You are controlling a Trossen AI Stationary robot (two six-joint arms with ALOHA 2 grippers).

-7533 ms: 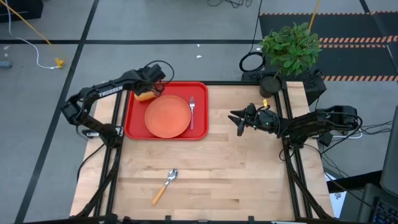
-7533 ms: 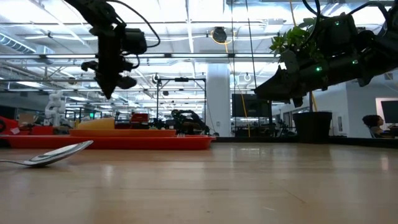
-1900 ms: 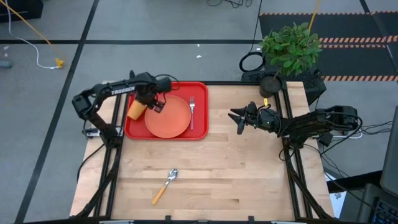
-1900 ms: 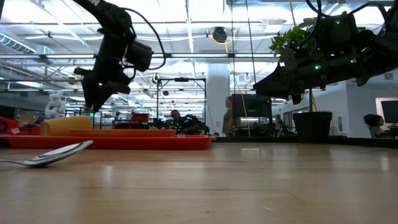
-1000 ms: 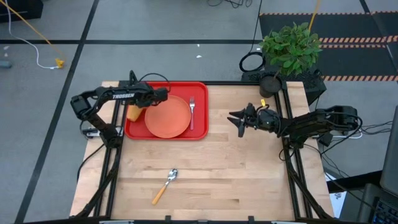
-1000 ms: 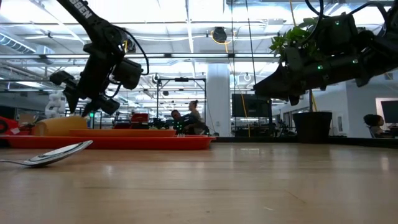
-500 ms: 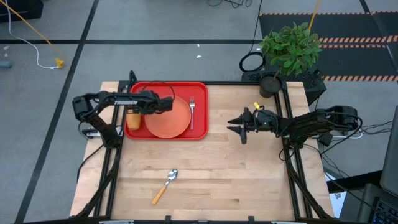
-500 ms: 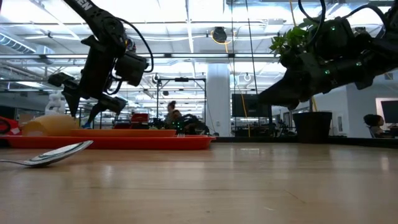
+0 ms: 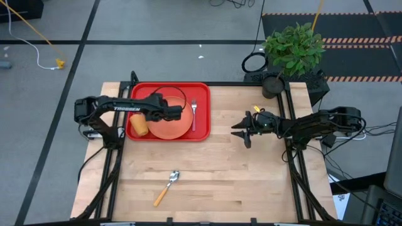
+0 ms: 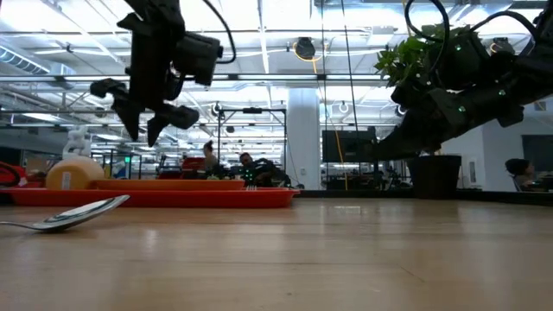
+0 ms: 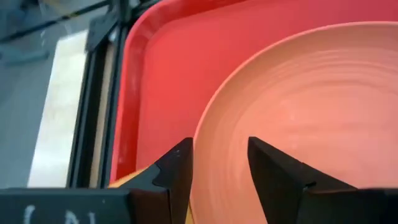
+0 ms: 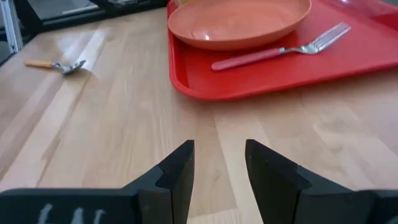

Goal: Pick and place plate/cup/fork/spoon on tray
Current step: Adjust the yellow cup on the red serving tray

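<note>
1 cup almost wholly in view beside left arm.

Light wood table, black frame rails along edges. Red tray sits flat on table, far-left area. Spoon lies on bare wood well apart from tray, nearer front edge, orange handle pointing away from tray, metal bowl toward it. Potted plant at far-right corner, well right of tray.
</note>
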